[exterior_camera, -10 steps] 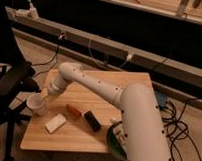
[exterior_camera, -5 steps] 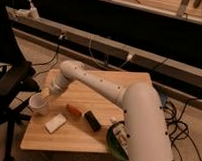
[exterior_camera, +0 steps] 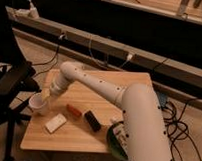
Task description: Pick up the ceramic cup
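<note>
White robot arm [exterior_camera: 106, 90] — the largest element — rises from the lower right, bends at a rounded elbow above the table's far edge, and slopes down toward the near-left corner. Wooden table [exterior_camera: 117, 135]: a light, rectangular top carrying all the small objects along its left half. Behind it a long grey rail [exterior_camera: 145, 56] crosses the scene with cables hanging from it; a dark chair [exterior_camera: 12, 84] stands just off the table's left edge, and a white spray bottle [exterior_camera: 32, 10] sits on the ledge at upper left.

Gripper [exterior_camera: 44, 96]: at the left edge of the table, directly against the ceramic cup [exterior_camera: 38, 105], over the cup's rim on its right side. Whether it has closed on the cup cannot be told from this view.

Ceramic cup: upright at the table's near-left edge, partly overhanging the boundary as seen here. To its right, in order — a flat white block [exterior_camera: 55, 123], a small orange-red object [exterior_camera: 74, 110], and a black bar [exterior_camera: 92, 120], each lying apart from the others.
</note>
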`<state>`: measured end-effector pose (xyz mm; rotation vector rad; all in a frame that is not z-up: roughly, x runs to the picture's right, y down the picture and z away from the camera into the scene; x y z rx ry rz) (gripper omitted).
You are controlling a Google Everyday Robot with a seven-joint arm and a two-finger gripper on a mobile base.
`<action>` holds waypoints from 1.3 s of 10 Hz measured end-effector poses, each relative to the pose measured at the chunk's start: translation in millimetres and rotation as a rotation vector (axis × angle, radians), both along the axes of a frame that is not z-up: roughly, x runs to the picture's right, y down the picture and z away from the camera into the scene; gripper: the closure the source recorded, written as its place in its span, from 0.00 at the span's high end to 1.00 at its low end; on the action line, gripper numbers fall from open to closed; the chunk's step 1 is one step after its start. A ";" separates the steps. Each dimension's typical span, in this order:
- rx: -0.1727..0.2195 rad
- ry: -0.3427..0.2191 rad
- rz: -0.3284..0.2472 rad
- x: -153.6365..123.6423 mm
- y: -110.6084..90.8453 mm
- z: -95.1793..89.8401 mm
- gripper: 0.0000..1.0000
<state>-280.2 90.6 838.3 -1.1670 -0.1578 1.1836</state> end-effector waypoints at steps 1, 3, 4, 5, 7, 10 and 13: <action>-0.004 -0.001 0.004 -1.8 -4.4 -5.9 0.42; 0.009 0.008 -0.005 -7.6 -5.8 -13.1 0.22; 0.014 0.018 -0.005 -4.6 -5.0 -9.4 0.11; 0.015 0.023 -0.010 -5.0 -3.6 -7.6 0.04; 0.013 0.036 -0.029 -6.8 1.1 -4.3 0.00; 0.042 0.045 -0.030 -7.4 -5.1 -10.9 0.00; 0.109 0.031 -0.009 -4.0 -28.9 -36.3 0.00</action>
